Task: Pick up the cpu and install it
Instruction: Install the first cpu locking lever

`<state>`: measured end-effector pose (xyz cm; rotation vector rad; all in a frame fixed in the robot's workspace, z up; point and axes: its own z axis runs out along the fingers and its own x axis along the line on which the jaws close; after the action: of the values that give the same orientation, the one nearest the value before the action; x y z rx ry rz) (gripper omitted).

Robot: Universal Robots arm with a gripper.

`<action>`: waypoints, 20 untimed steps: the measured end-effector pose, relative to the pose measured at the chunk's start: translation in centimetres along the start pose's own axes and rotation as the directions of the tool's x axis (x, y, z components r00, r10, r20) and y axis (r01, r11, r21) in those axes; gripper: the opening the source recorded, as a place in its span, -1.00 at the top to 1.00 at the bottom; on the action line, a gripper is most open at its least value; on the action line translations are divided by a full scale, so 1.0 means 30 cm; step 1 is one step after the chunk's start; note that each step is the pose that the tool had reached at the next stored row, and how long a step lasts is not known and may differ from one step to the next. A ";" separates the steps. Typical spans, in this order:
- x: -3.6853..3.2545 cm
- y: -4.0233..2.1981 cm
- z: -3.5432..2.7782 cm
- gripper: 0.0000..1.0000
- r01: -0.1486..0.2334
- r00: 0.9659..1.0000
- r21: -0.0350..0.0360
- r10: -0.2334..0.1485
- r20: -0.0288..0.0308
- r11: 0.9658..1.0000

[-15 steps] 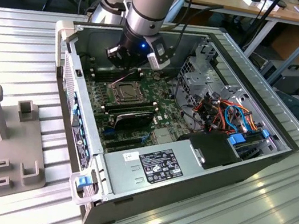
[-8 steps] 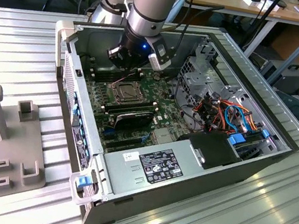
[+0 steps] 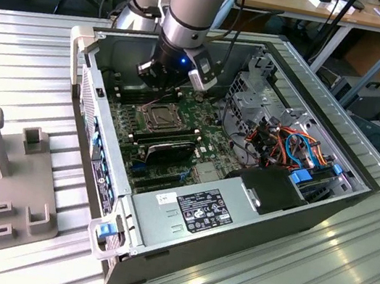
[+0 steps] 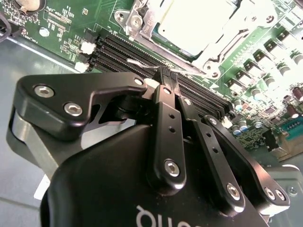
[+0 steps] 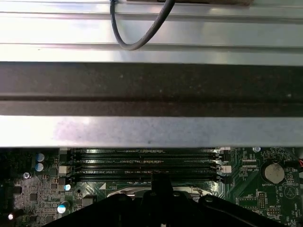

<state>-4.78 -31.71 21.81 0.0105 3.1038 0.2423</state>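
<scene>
My black two-fingered claw [image 4: 169, 81] has its fingers drawn together with hardly a gap at the tips, and as far as I can see it holds nothing; it hangs low inside the open grey metal computer case [image 3: 249, 226], just over the rows of black memory slots [image 5: 147, 163] beside the processor socket. In the second wrist view the small square cpu with its dull silver-grey metal top [image 4: 199, 21] lies flat within the hinged metal socket frame [image 4: 215, 56] on the green motherboard [image 4: 270, 61], close beyond the fingertips. I judge the chip is already seated, so the picking up and placing look done. Whether the frame is latched down I cannot tell from here. In the exterior view the socket [image 3: 159, 116] sits just below the arm's wrist [image 3: 177, 66].
</scene>
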 end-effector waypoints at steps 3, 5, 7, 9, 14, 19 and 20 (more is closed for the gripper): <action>-0.006 -0.002 0.010 0.79 0.000 1.000 0.000 0.000 0.000 1.000; -0.010 -0.002 0.015 0.79 0.000 1.000 0.000 0.000 0.000 1.000; -0.013 -0.003 0.018 0.79 0.000 1.000 0.000 0.000 0.000 1.000; -0.017 -0.004 0.023 0.79 0.000 1.000 0.000 0.000 0.000 1.000; -0.025 -0.006 0.036 0.79 0.000 1.000 0.000 0.000 0.000 1.000; -0.025 -0.005 0.037 0.79 0.000 1.000 0.000 0.000 0.000 1.000; -0.025 -0.005 0.038 0.79 0.000 1.000 0.002 0.000 0.000 1.000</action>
<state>-4.00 -31.69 20.69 0.0104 3.1039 0.2388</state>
